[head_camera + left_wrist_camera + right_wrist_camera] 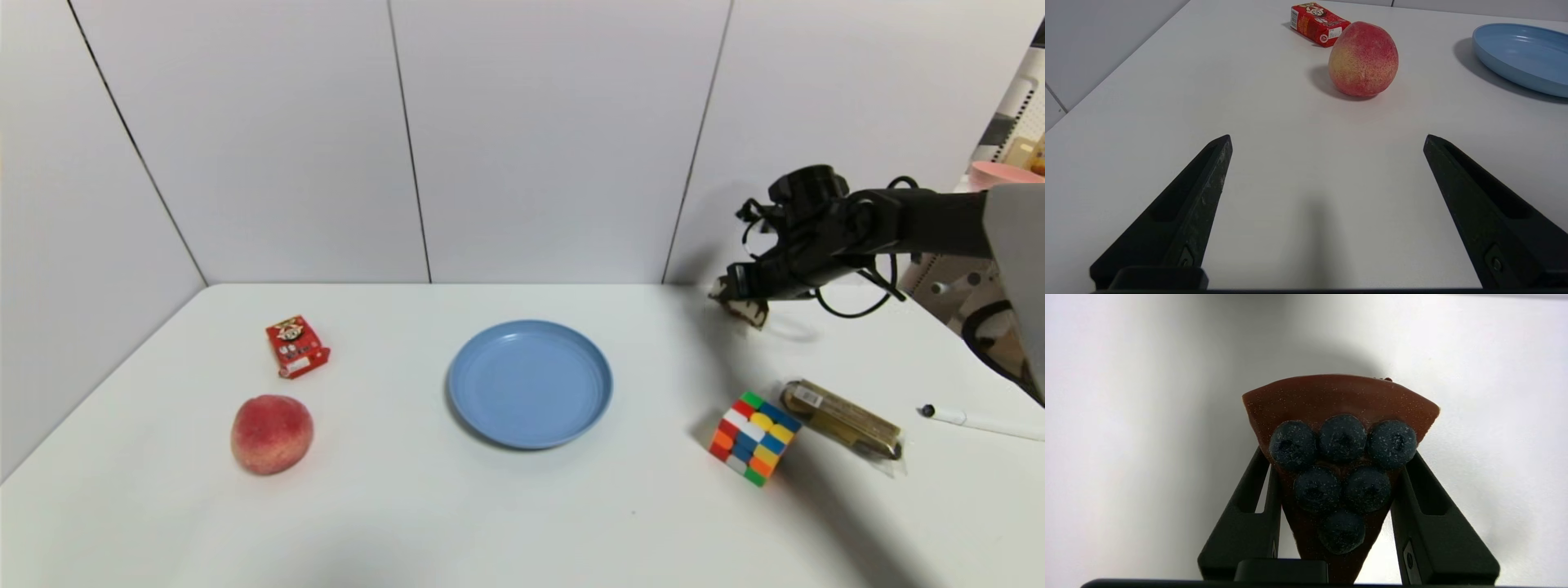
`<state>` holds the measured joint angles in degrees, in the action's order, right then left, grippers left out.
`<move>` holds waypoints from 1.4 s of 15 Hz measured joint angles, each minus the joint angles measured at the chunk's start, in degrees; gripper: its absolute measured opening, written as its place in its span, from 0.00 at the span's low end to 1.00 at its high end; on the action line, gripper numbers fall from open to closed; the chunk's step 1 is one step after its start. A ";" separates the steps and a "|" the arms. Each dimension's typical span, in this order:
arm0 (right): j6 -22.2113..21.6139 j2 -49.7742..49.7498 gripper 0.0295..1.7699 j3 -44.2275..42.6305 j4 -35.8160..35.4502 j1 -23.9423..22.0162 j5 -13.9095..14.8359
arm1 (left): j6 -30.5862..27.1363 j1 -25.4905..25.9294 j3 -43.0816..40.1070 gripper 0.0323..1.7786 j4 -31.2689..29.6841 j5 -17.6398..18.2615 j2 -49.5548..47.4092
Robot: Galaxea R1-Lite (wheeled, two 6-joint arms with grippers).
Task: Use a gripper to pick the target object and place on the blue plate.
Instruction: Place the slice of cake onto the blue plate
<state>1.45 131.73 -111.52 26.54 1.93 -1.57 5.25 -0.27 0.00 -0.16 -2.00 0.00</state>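
Pinching the cake slice (1340,457), right end effector (1337,486) holds its tip wristward.

My white table (424,506) carries a blue plate (530,383) at centre. To my left lie a peach (272,434) and a small red carton (296,346); to my right, a puzzle cube (753,438), a gold wrapped bar (843,417) just beside it, and a white pen (980,421) near the edge.

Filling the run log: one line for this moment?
phase: carry | right gripper: shut on cake slice, lifted off table | blue plate: bare, to its left | left gripper: open, parked near peach
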 joint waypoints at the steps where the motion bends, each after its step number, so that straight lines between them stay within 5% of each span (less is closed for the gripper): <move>1: 0.02 -0.80 0.41 0.00 -0.02 0.24 -0.10 | 0.00 0.00 0.00 0.95 0.00 0.02 0.00; 7: -0.46 -9.48 0.41 0.69 -0.44 7.22 -1.71 | 0.01 0.00 0.00 0.95 0.00 0.02 0.00; 16: -3.66 -17.53 0.41 9.42 -0.80 31.83 -1.37 | 0.04 0.00 0.00 0.95 0.00 0.02 0.00; 21: -3.62 -14.29 0.41 12.63 -1.74 35.45 -1.37 | 0.00 0.00 0.02 0.95 0.00 0.00 0.00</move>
<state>-2.17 117.44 -98.89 24.80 37.38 -2.94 5.25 -0.27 0.02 -0.16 -2.00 0.00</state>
